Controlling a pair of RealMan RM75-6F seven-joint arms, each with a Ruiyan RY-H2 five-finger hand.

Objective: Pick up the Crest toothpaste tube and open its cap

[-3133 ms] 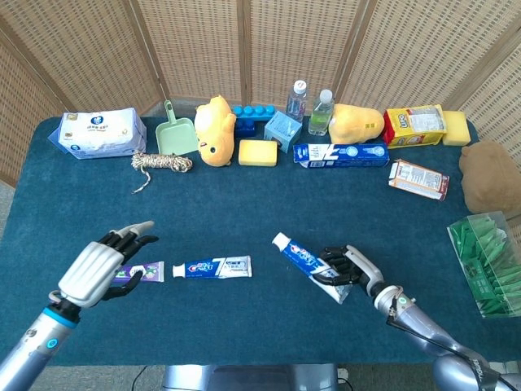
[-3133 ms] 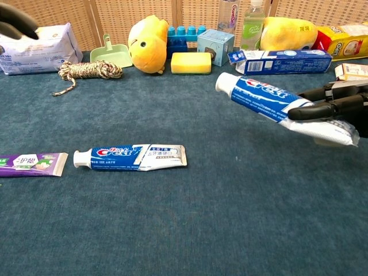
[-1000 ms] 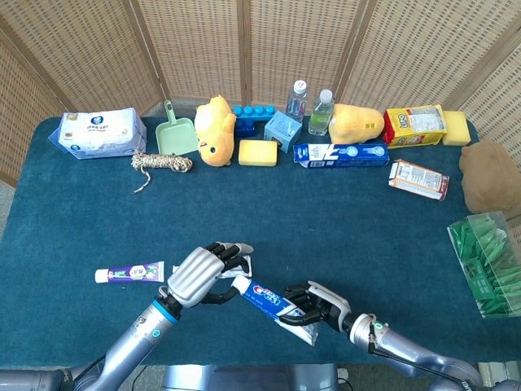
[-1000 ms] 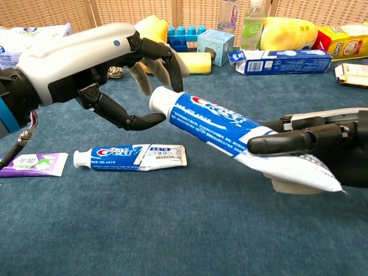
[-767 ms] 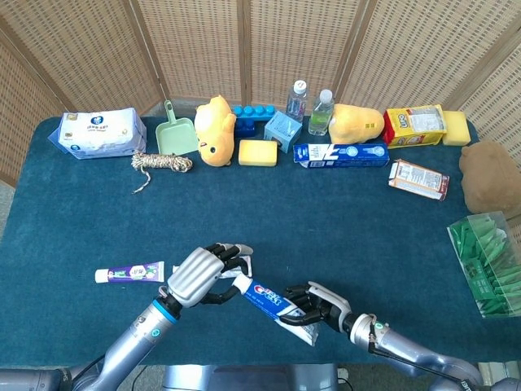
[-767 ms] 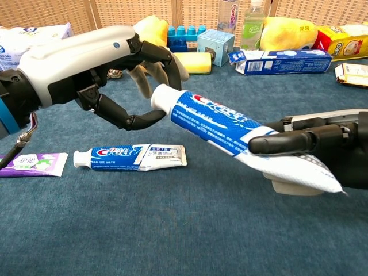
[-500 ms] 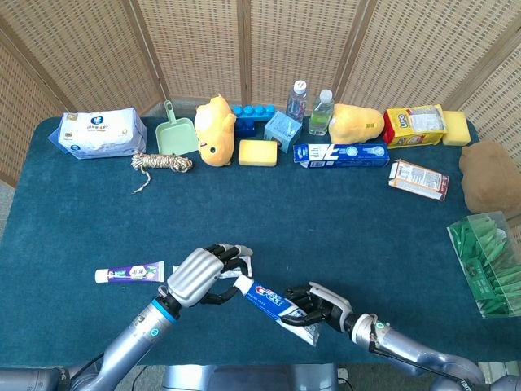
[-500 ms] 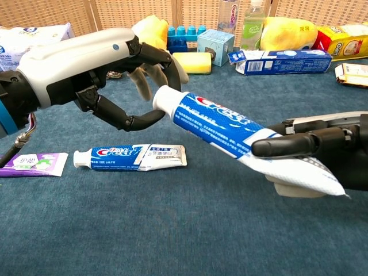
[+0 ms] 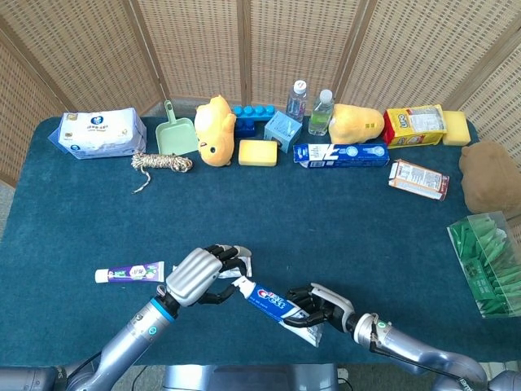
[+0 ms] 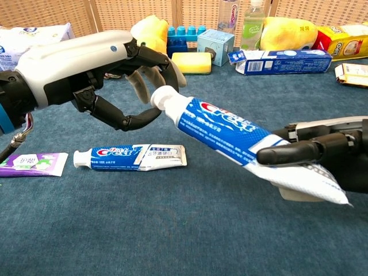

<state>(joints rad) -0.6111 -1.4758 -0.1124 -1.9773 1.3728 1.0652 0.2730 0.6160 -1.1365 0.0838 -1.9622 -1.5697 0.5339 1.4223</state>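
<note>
My right hand (image 10: 328,152) grips the flat tail end of a blue and white Crest tube (image 10: 224,129) and holds it off the table, cap end pointing left and slightly up. The white cap (image 10: 163,96) sits between the thumb and curled fingers of my left hand (image 10: 86,63), which do not yet pinch it. In the head view the tube (image 9: 273,304) lies between left hand (image 9: 195,275) and right hand (image 9: 321,308) near the table's front edge. A second Crest tube (image 10: 135,156) lies flat on the cloth below the left hand.
A purple tube (image 9: 129,273) lies left of my left hand. Along the back stand a wipes pack (image 9: 98,133), rope (image 9: 163,163), green dustpan (image 9: 175,134), yellow plush (image 9: 214,129), sponge (image 9: 258,152), bottles and a toothpaste box (image 9: 340,154). A green-filled clear box (image 9: 487,261) sits at the right edge.
Three seconds ago the right hand held the tube further right and the left hand was far left. Both have met at the front centre; lately the tube's tail end dropped a little.
</note>
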